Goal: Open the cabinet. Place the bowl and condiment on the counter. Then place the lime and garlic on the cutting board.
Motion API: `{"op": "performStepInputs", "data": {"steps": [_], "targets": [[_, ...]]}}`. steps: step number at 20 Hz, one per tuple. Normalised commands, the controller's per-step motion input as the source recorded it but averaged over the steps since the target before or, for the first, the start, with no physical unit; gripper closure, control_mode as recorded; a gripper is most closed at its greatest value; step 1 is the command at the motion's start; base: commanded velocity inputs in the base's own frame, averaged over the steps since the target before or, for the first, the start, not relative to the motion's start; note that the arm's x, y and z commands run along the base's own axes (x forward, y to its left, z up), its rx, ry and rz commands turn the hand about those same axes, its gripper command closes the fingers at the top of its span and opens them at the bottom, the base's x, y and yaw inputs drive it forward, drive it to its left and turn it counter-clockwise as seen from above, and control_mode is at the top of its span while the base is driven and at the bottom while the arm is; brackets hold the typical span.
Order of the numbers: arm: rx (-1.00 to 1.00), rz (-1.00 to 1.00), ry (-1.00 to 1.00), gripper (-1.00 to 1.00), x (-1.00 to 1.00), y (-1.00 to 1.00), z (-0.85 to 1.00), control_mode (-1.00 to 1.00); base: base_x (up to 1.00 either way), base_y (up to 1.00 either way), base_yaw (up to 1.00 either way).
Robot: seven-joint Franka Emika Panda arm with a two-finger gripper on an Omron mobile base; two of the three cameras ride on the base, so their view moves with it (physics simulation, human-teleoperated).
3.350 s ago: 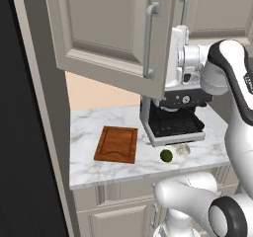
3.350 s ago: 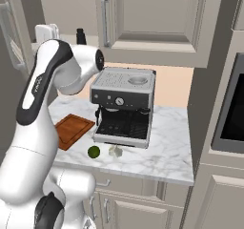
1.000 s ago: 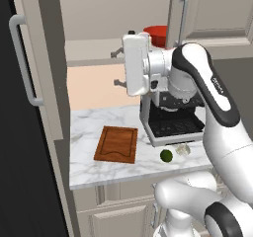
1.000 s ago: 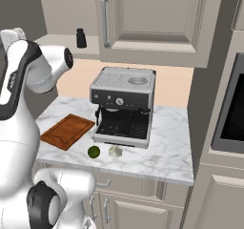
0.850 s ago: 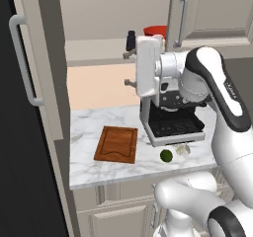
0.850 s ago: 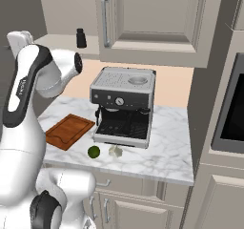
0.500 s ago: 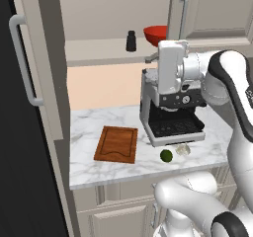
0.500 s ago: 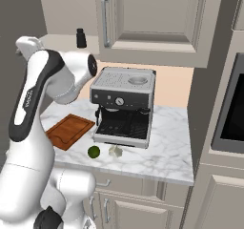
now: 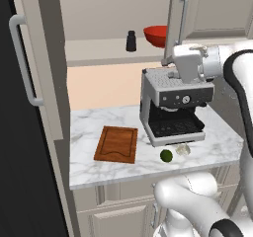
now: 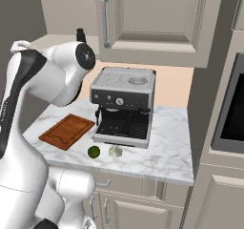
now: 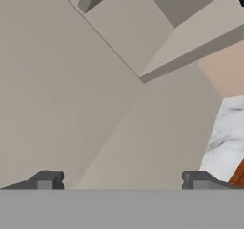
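Note:
The cabinet [image 9: 104, 14] stands with its left door [image 9: 42, 63] swung wide. On its lower shelf sit the red bowl [image 9: 155, 35] and, left of it, the black condiment [image 9: 131, 41] [image 10: 80, 34]. The cutting board [image 9: 117, 143] [image 10: 66, 130] lies on the counter [image 9: 89, 127]. The lime [image 9: 166, 155] [image 10: 94, 151] and garlic [image 9: 183, 149] [image 10: 115, 151] rest side by side in front of the coffee machine. My hand [image 9: 187, 67] hangs over the machine's top, below and right of the bowl. In the hand view my gripper [image 11: 121, 180] is open and holds nothing.
A silver coffee machine [image 9: 173, 105] [image 10: 124, 106] stands on the counter right of the board. The cabinet's right door [image 9: 207, 9] [image 10: 152, 18] is closed above it. A dark oven niche [image 10: 231, 109] borders the counter on the right. Drawers sit below the counter.
The left cabinet door has swung fully open. Over the last second my hand moved right and down, from in front of the open shelf to above the coffee machine, jaws staying open.

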Motion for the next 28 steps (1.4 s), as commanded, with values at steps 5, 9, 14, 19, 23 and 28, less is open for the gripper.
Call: {"op": "performStepInputs", "data": {"steps": [5,9,14,19,23,28], "targets": [[-0.19,-0.26,-0.27,-1.0,-0.12,-0.2,0.12,-1.0,0.0,0.0,0.0],[-0.14,-0.3,-0.17,-1.0,-0.25,-0.22,0.13,-1.0,0.0,0.0,0.0],[-0.13,-0.35,-0.07,-1.0,-0.18,-0.3,0.16,-1.0,0.0,0.0,0.0],[-0.05,-0.31,0.0,-1.0,-0.1,-0.4,0.35,-1.0,0.0,0.0,0.0],[-0.06,-0.26,0.0,-1.0,-0.03,-0.3,0.33,-1.0,0.0,0.0,0.0],[-0.09,-0.18,0.0,-1.0,0.0,-0.18,0.22,-1.0,0.0,0.0,0.0]]}}
